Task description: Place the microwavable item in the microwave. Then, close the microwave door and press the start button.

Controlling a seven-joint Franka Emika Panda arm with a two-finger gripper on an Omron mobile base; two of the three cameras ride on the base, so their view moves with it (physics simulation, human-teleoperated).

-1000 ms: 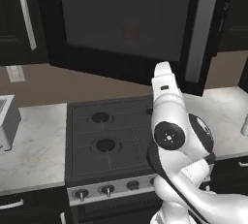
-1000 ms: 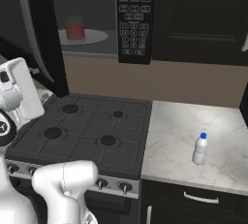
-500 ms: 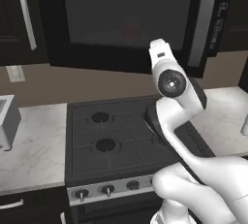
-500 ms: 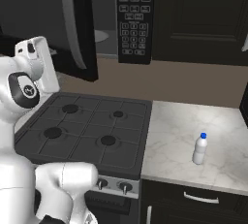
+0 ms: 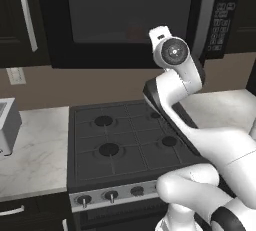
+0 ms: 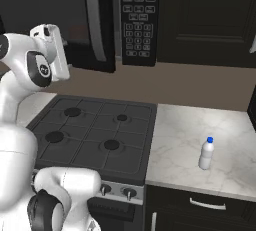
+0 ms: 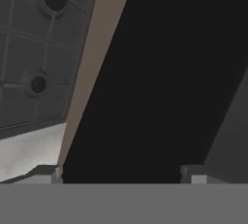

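Behind microwave door point(image 5: 130, 20), faint tumbler point(image 5: 134, 32)

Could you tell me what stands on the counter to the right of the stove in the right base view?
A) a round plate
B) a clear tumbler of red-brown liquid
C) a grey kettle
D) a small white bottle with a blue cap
D: a small white bottle with a blue cap stands upright on the marble counter beside the stove.
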